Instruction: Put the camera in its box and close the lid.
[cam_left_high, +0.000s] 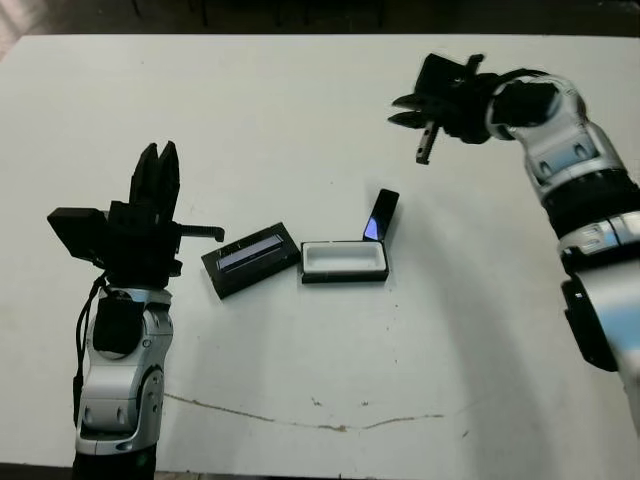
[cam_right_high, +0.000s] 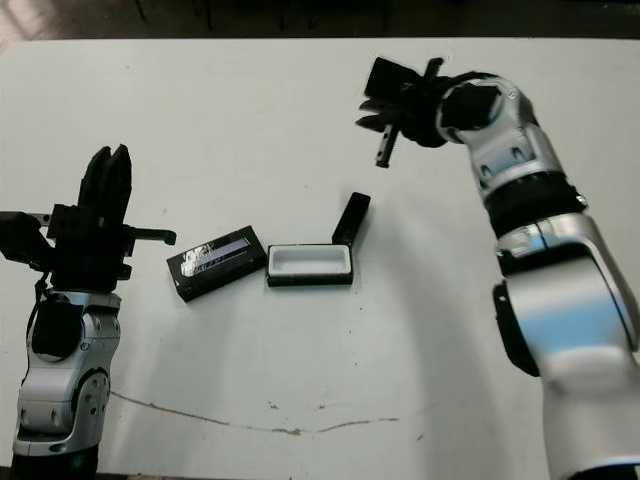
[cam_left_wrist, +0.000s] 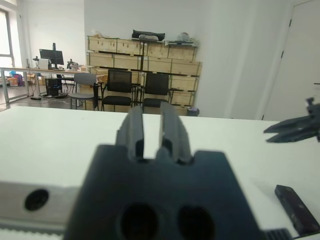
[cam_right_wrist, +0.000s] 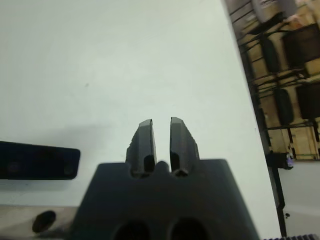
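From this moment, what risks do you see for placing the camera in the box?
1. The slim black camera bar lies at an angle with one end at the corner of the shallow white-lined black tray; a grasp there may push the tray.
2. The black cover with the pale stripe lies right beside the tray, so a shifted tray could knock it.

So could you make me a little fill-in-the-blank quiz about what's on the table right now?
1. The box lies open, and its white inside is ____.
2. The camera is propped at a slant against the box's ____ end, by the robot's own sides.
3. The lid with the pale stripe lies on the table on the box's ____ side.
4. Neither the left gripper nor the right gripper holds ____.

Missing words: empty; right; left; anything
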